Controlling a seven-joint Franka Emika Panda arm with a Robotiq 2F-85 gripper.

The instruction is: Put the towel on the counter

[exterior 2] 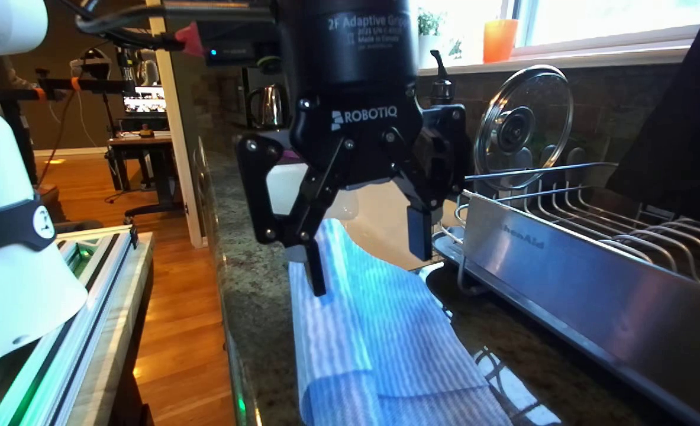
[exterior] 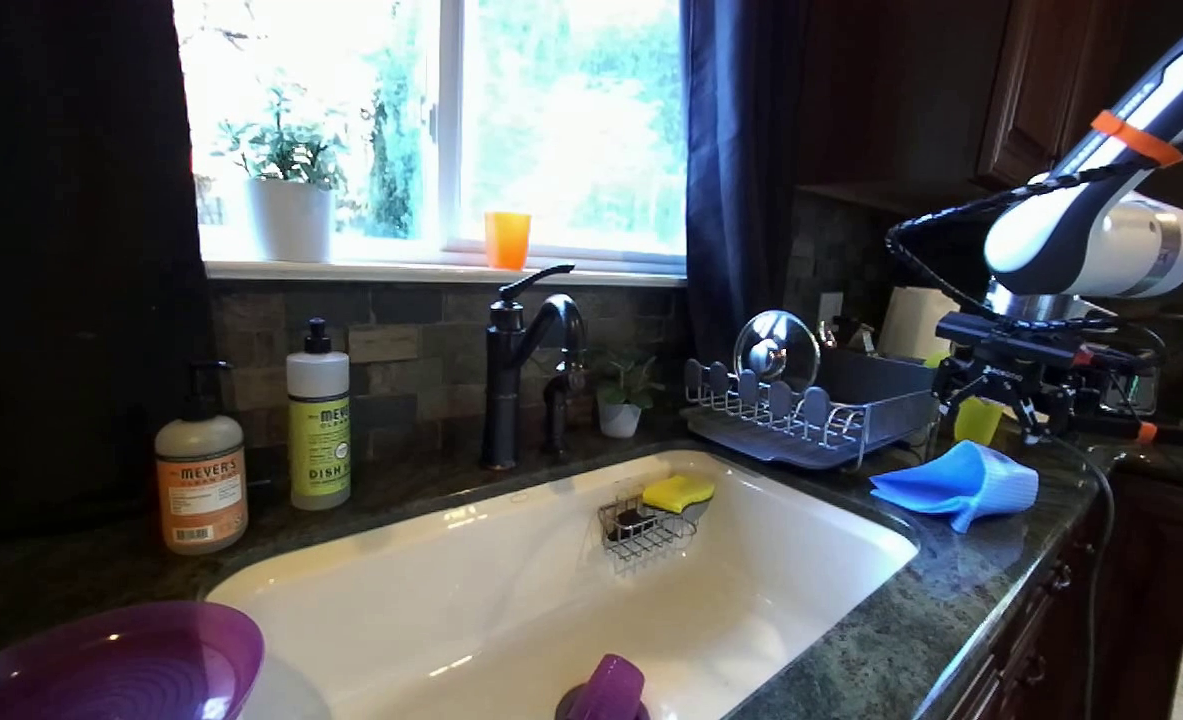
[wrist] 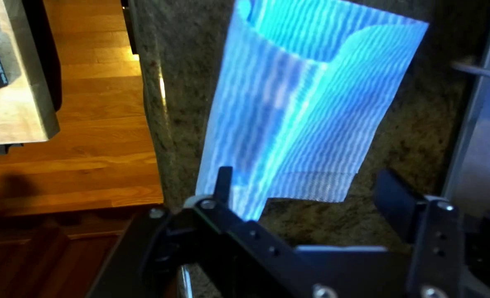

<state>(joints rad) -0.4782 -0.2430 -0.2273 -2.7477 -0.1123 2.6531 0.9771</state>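
Note:
The towel is blue with pale stripes and lies curled and partly folded on the dark stone counter, beside the dish rack. It shows in both exterior views and in the wrist view. My black gripper hangs above the towel, fingers pointing down and wide apart, in an exterior view. In the wrist view the gripper has nothing between its fingers. One finger overlaps a towel corner there; the other is over bare counter. A gap shows between fingers and towel in an exterior view.
A metal dish rack with a glass lid stands beside the towel. The white sink holds a purple cup. A yellow-green cup stands behind the gripper. A cable hangs past the counter's front edge.

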